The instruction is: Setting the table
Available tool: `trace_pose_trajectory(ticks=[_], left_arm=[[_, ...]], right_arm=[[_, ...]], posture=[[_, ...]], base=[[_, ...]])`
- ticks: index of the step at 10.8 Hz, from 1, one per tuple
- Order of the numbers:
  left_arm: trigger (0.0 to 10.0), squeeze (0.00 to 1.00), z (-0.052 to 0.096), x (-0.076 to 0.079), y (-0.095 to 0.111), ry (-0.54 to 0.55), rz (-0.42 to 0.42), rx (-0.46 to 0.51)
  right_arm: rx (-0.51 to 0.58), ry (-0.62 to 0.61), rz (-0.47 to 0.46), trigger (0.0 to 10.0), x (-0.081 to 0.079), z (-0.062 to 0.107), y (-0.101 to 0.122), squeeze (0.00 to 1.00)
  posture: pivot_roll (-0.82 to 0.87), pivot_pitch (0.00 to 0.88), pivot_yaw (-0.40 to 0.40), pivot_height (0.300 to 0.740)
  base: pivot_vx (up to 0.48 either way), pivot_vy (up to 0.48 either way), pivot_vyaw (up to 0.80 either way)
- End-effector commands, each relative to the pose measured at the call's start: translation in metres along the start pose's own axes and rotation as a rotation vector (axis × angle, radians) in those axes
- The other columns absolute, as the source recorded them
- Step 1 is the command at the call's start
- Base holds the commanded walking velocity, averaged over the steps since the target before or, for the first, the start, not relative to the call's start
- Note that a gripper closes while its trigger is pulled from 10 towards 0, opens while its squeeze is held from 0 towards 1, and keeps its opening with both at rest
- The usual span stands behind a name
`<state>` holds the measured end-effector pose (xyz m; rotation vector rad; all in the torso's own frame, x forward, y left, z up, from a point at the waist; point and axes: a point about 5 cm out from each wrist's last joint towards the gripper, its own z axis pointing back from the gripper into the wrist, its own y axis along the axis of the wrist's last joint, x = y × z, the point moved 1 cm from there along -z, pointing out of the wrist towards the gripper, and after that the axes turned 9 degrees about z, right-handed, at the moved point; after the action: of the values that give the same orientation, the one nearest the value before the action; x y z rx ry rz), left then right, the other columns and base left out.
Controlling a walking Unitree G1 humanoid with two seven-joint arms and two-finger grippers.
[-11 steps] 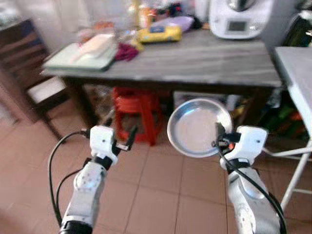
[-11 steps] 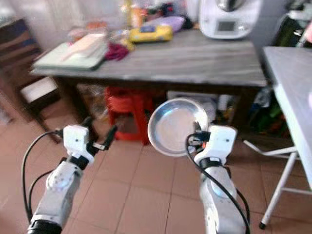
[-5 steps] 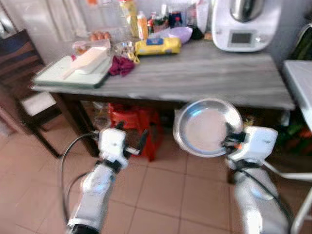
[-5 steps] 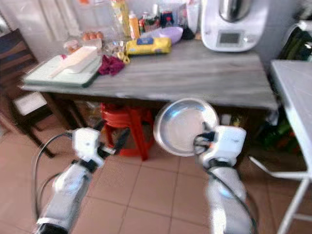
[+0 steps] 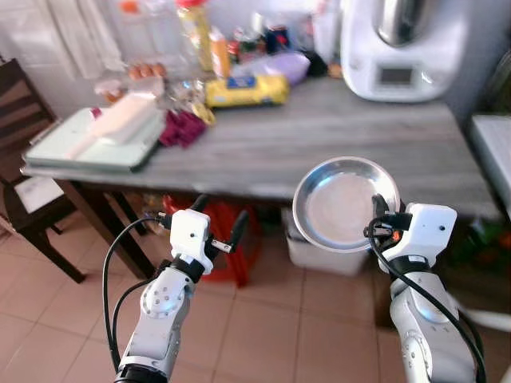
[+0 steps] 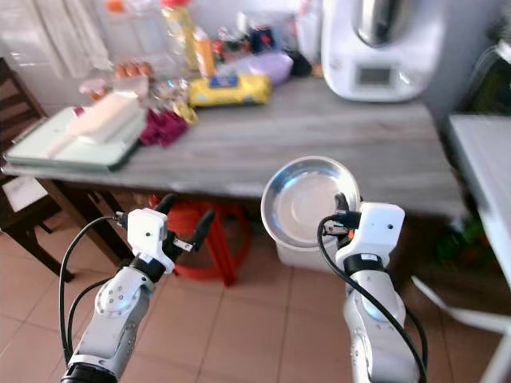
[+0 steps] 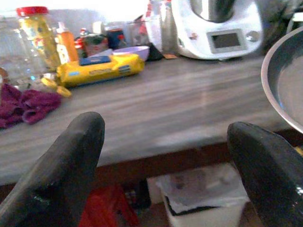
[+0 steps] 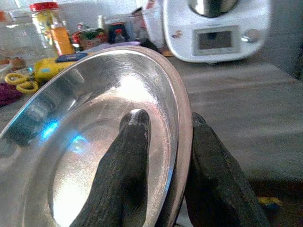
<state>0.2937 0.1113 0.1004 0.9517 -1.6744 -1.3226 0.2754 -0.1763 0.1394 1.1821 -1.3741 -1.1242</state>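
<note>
A round steel plate (image 5: 345, 203) is held upright and tilted at the near edge of the grey wooden table (image 5: 319, 136), in front of me to the right. My right gripper (image 5: 375, 209) is shut on the plate's rim, one finger inside the dish and one behind it (image 8: 130, 161). My left gripper (image 5: 217, 217) hangs open and empty in front of the table's front edge, its two black fingers (image 7: 57, 175) spread wide.
A white kitchen machine (image 5: 399, 40) stands at the table's back right. A yellow packet (image 5: 246, 90), bottles, a purple cloth (image 5: 182, 128) and a pale green tray (image 5: 92, 137) crowd the back left. A red stool (image 5: 223, 239) and a white bin (image 5: 327, 254) sit under the table.
The camera has come closer to the table and the view has shifted. The plate now stands level with the table's front edge, still in my right gripper.
</note>
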Motion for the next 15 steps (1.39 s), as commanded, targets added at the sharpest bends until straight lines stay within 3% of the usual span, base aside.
trace_pose_trajectory(ticks=[1, 6, 8, 9, 12, 15], left_arm=[[10.0, 0.00, 0.003, -0.009, 0.003, 0.026, -0.023, 0.000], [10.0, 0.00, 0.003, -0.008, 0.002, 0.025, -0.016, -0.009], [10.0, 0.00, 0.008, -0.007, 0.004, 0.002, -0.016, -0.007], [10.0, 0.00, 0.017, -0.010, 0.003, -0.021, 0.011, -0.018], [10.0, 0.00, 0.037, -0.021, -0.007, -0.022, -0.017, -0.078], [10.0, 0.00, 0.043, -0.014, -0.011, -0.044, -0.005, -0.094]], right_arm=[[0.019, 0.019, -0.020, 10.0, -0.008, -0.002, 0.005, 0.00], [0.018, 0.009, -0.019, 10.0, -0.007, -0.002, 0.005, 0.00], [0.020, 0.008, -0.017, 10.0, -0.006, -0.002, 0.006, 0.00], [0.011, -0.009, -0.045, 10.0, -0.002, -0.004, 0.005, 0.00], [0.000, -0.032, -0.043, 10.0, 0.003, -0.007, 0.003, 0.00], [-0.050, 0.031, -0.069, 10.0, -0.009, -0.016, -0.007, 0.00]], posture=[[-0.07, 0.052, 0.097, 0.740], [-0.07, 0.061, 0.098, 0.740], [-0.07, 0.065, 0.095, 0.740], [-0.07, 0.066, 0.096, 0.740], [-0.06, 0.063, 0.099, 0.740], [-0.06, 0.058, 0.088, 0.740]], base=[[0.480, 0.000, 0.00], [0.469, 0.000, 0.00], [0.000, 0.000, 0.00], [0.000, 0.000, 0.00], [0.000, 0.000, 0.00], [0.000, 0.000, 0.00]])
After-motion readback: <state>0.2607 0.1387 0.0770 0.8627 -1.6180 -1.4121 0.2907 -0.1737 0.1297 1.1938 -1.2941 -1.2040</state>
